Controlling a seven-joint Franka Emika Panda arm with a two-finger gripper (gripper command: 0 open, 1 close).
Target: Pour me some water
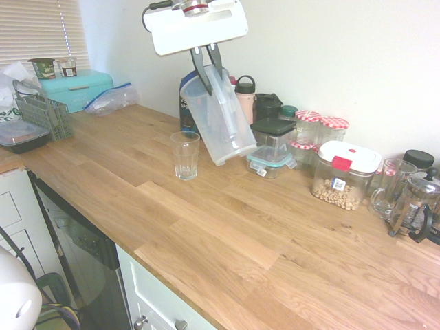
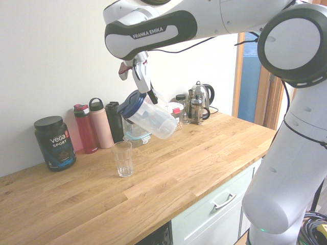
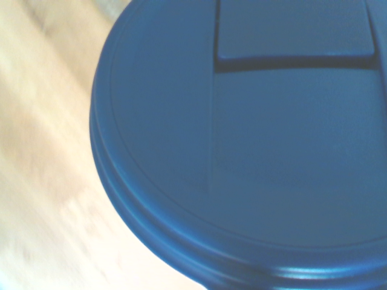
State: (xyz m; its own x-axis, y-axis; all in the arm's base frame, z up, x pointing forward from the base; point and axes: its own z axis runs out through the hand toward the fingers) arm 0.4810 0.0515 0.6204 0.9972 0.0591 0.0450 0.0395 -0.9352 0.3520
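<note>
A clear plastic pitcher (image 1: 221, 122) with a blue lid (image 2: 131, 103) hangs tilted above the wooden counter (image 1: 227, 227), lid end up and toward the wall, base lower. My gripper (image 1: 209, 69) comes down from above and is shut on the pitcher's handle (image 2: 149, 97). An empty-looking clear glass (image 1: 185, 155) stands upright on the counter just in front of and below the pitcher (image 2: 150, 118); the glass (image 2: 122, 158) is apart from it. The wrist view is filled by the blue lid (image 3: 242, 139), out of focus. Whether any water is in the pitcher I cannot tell.
Along the wall stand drink bottles (image 2: 100, 130), a black protein tub (image 2: 54, 142), jars and food boxes (image 1: 344, 175), a French press (image 1: 414, 203) and a kettle (image 2: 201, 101). A teal bread box (image 1: 75, 89) and a dish rack (image 1: 45, 113) sit at the far left.
</note>
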